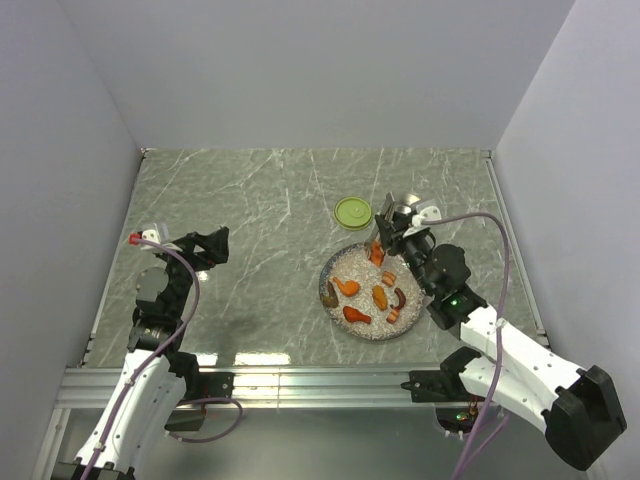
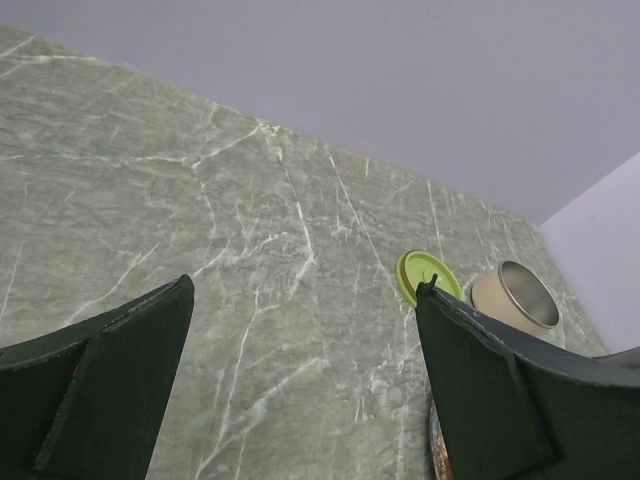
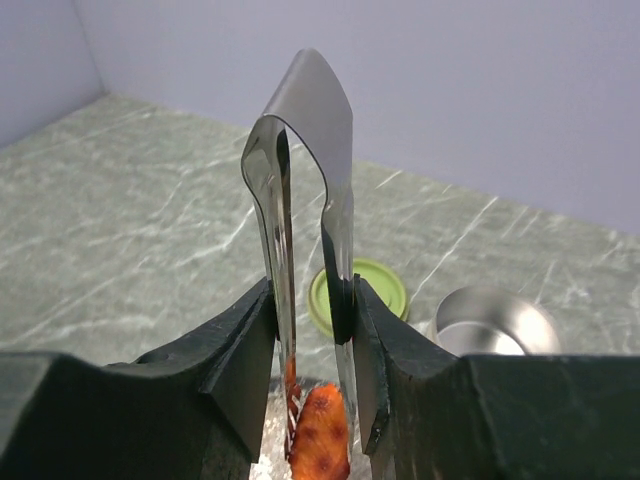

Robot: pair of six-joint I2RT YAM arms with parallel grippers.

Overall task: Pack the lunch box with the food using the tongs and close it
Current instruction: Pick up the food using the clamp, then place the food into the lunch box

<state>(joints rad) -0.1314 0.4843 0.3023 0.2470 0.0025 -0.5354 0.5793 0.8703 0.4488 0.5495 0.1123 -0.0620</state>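
My right gripper [image 1: 393,238] [image 3: 312,292] is shut on the tongs [image 3: 310,100], pressing their two arms toward each other. The tong tips pinch an orange piece of food [image 3: 322,435] [image 1: 376,252] over the far rim of the speckled plate [image 1: 345,268]. Several more orange, red and dark pieces [image 1: 380,297] lie on that plate. The steel lunch box [image 3: 495,322] [image 2: 515,297] stands open just behind my right gripper, with its lime-green lid [image 1: 353,212] [image 3: 386,285] [image 2: 432,275] flat on the table to its left. My left gripper [image 1: 212,245] [image 2: 305,290] hangs open and empty at the left.
The marble table [image 1: 260,200] is closed in by white walls at the back and both sides. A metal rail [image 1: 300,380] runs along the near edge at the arm bases. The plate's rim [image 2: 435,440] shows beside my left gripper's right finger.
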